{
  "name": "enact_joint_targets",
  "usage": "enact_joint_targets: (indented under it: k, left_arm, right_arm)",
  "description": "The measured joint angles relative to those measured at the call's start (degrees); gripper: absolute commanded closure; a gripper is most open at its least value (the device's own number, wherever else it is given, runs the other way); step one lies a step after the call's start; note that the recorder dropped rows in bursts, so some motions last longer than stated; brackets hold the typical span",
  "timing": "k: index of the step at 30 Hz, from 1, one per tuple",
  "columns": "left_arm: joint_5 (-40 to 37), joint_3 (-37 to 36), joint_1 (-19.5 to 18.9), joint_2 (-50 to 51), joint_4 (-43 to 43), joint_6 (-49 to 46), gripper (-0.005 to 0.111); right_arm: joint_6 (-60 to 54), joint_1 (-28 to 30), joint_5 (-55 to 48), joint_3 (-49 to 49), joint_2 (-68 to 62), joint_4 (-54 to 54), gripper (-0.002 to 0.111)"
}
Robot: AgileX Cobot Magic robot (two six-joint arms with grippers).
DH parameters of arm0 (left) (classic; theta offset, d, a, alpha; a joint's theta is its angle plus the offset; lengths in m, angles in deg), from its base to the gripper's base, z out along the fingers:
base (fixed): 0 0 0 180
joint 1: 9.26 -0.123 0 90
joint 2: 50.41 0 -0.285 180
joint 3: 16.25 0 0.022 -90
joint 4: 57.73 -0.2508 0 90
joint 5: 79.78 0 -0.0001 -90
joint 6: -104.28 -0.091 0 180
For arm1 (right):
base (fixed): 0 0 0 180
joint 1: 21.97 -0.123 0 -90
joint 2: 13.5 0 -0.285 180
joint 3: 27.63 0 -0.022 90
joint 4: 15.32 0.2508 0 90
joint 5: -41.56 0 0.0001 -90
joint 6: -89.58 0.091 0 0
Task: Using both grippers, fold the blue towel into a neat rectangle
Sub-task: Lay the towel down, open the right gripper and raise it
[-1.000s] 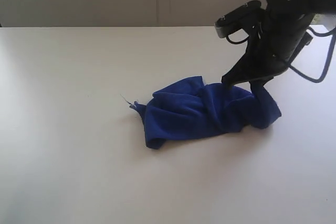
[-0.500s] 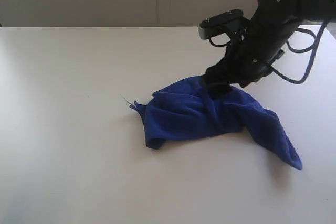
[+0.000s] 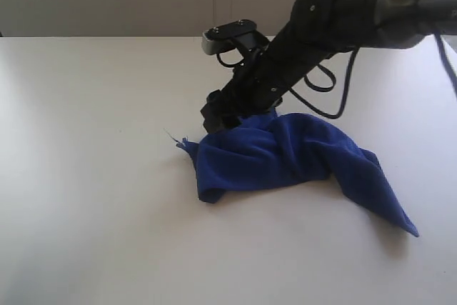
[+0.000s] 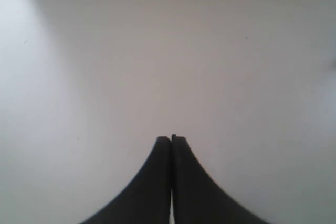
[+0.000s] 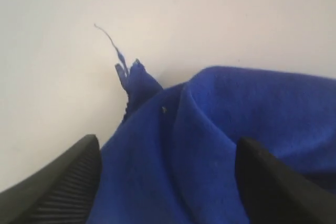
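Since approx. 1 s ago the right gripper [image 3: 214, 115] had let go of the blue towel's [image 3: 285, 156] right end and swung over to the towel's far-left edge, and that freed end had dropped and spread into a long point on the towel's near-right side. Gripper jaws stood wide apart w/ bunched cloth between them, clamped on nothing, close to the towel's frayed left corner w/ its loose thread [image 5: 107, 38]. Towel lay crumpled on the white surface [image 3: 93, 191]; left gripper [image 4: 171, 141] hung over bare surface, jaws pressed together & empty.
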Motion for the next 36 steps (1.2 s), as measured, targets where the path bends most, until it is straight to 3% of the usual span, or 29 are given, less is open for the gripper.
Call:
enact_joint_targets:
  k: [18,21,26,29,36]
  left_arm:
    - [0.00,0.00,0.00,0.00,0.00,0.00,0.107]
    - [0.00,0.00,0.00,0.00,0.00,0.00,0.107]
    - [0.00,0.00,0.00,0.00,0.00,0.00,0.107]
    - [0.00,0.00,0.00,0.00,0.00,0.00,0.107]
    - [0.00,0.00,0.00,0.00,0.00,0.00,0.107]
  right_arm:
    - [0.13,-1.16,3.37,-5.76,-8.42,-2.30,0.046]
    - [0.23,-1.16,2.79,-5.76,-7.13,-2.49,0.057]
    - [0.95,-1.16,-0.83,-5.76,-4.50,-2.60,0.093]
    - [1.93,-0.72,-2.29,-5.76,-3.78,-2.74,0.106]
    - [4.25,1.63,-3.90,-5.76,-2.96,-2.74,0.108]
